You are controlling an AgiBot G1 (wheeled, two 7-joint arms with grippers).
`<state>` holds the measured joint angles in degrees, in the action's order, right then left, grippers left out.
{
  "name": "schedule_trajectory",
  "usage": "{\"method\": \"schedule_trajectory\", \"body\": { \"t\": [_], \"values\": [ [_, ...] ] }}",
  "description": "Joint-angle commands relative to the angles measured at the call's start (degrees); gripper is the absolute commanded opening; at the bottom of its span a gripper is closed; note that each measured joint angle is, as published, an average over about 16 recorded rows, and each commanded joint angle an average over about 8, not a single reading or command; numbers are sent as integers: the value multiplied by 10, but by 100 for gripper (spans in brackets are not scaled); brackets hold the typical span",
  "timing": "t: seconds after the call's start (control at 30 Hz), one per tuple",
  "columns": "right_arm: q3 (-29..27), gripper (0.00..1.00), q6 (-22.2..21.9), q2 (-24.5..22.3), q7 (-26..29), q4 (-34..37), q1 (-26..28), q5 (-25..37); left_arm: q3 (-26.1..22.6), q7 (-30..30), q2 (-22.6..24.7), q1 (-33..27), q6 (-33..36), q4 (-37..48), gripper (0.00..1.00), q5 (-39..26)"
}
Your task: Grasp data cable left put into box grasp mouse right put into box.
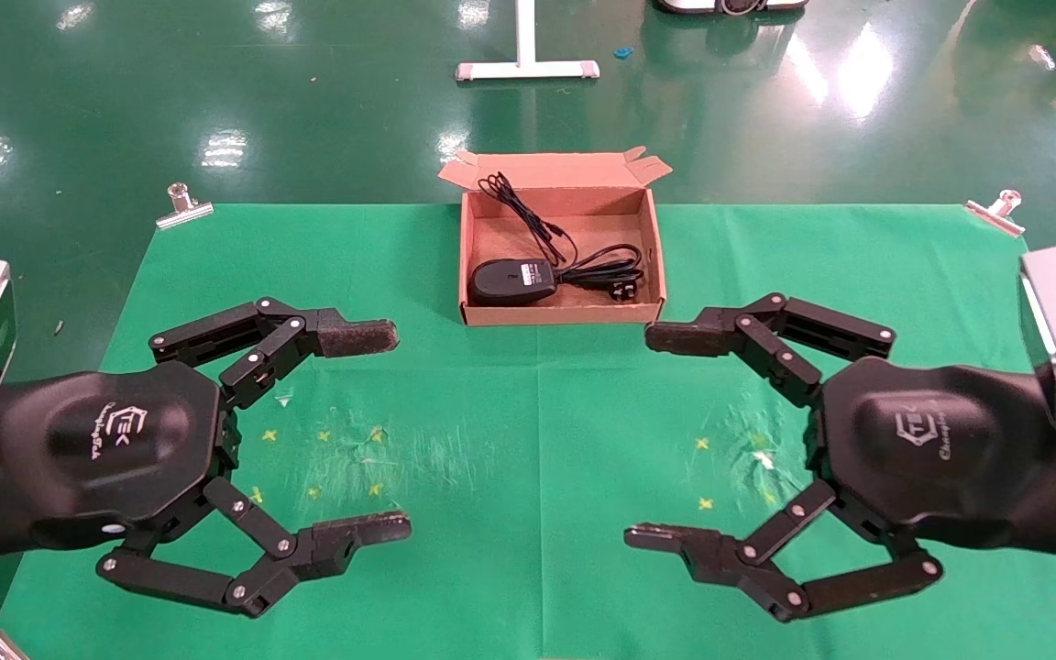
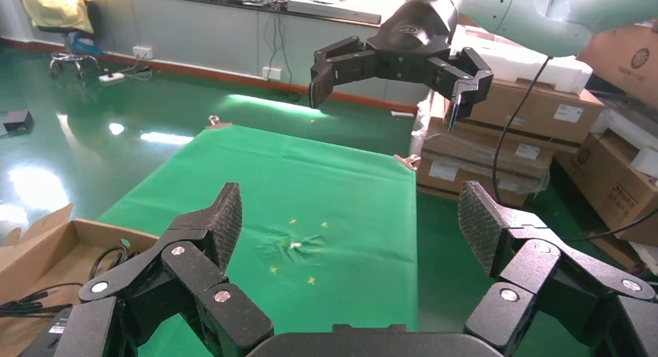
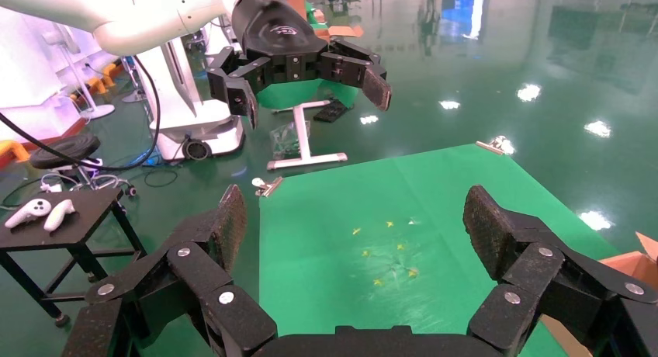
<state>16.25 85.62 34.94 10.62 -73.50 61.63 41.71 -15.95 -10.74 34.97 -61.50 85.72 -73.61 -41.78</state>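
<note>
I am holding my right gripper (image 3: 353, 233) spread wide above the green mat (image 3: 434, 217), facing the left gripper (image 3: 310, 81), also splayed, over its far side.

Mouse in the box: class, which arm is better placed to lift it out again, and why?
Left, but only narrowly. The mouse lies in the left half of the box, on the side of the open left gripper. The data cable lies between it and the open right gripper.

The box (image 2: 46, 237) is cut off at the edge in the wrist views.
</note>
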Motion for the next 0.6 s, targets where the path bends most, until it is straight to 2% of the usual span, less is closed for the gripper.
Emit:
{"method": "schedule_trajectory", "body": {
  "t": [0.03, 0.6],
  "values": [
    [0, 100, 0, 0, 0, 0, 0, 0, 0, 0, 0, 0, 0, 0, 100, 0],
    [0, 100, 0, 0, 0, 0, 0, 0, -1, 0, 1, -1, -1, 1, 100, -1]
  ]
}}
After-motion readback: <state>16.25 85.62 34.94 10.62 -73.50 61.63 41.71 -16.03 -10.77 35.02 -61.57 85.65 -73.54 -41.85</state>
